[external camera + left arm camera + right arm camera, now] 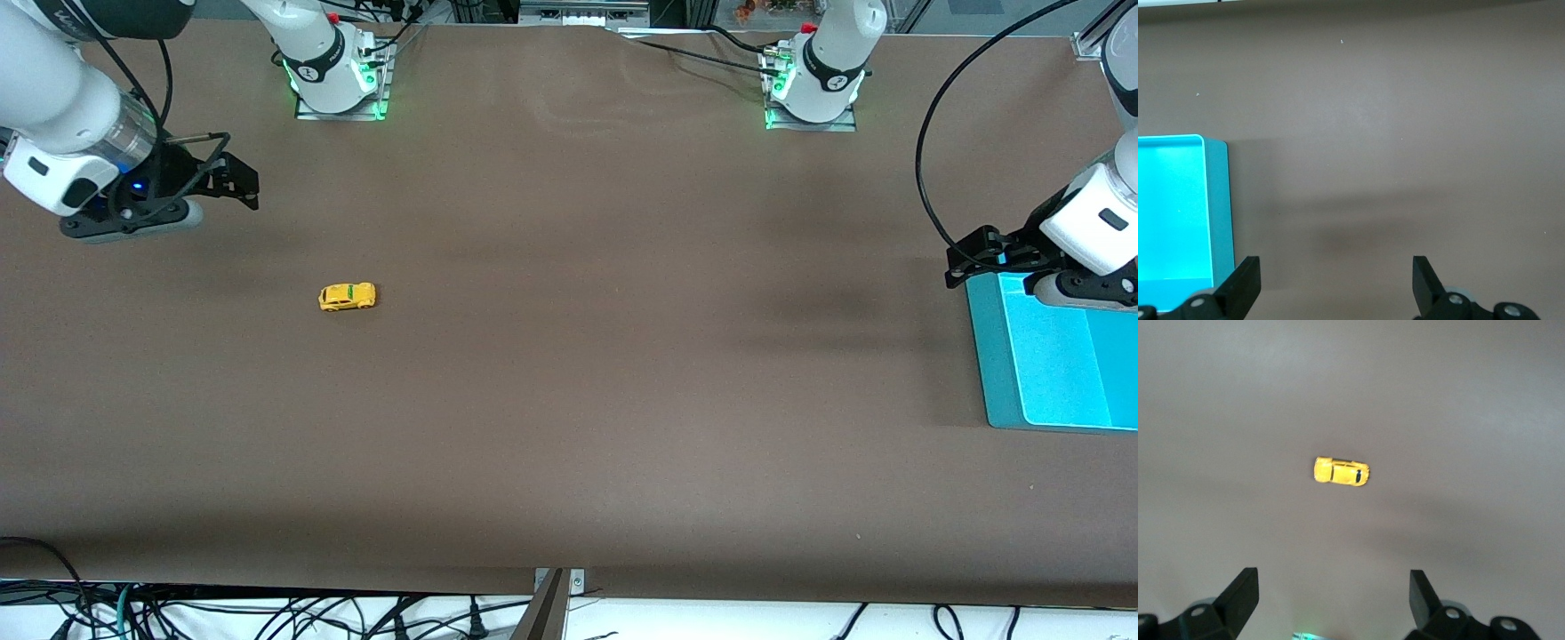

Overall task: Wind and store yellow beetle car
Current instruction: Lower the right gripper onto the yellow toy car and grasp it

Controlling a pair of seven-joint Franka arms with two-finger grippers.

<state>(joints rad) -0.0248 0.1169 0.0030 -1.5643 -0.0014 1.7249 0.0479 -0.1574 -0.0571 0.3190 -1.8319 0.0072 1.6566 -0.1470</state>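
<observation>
We see a wide brown table [569,373] with a matte cover, and many cables hang along its edge nearest the front camera. A turquoise tray [996,373] lies at the left arm's end of the table.

The yellow beetle car [348,296] is tiny and rounded, with a green mark on the roof. It stands on its wheels on the bare table toward the right arm's end, well apart from the tray.

The right gripper [238,182] hangs above the table with its fingers wide apart and holds nothing. The left gripper [965,260] hangs over the tray's edge, also wide open and empty.

The right wrist view shows the car [1341,471] but not the tray; the left wrist view shows the tray [1218,207] but not the car.
</observation>
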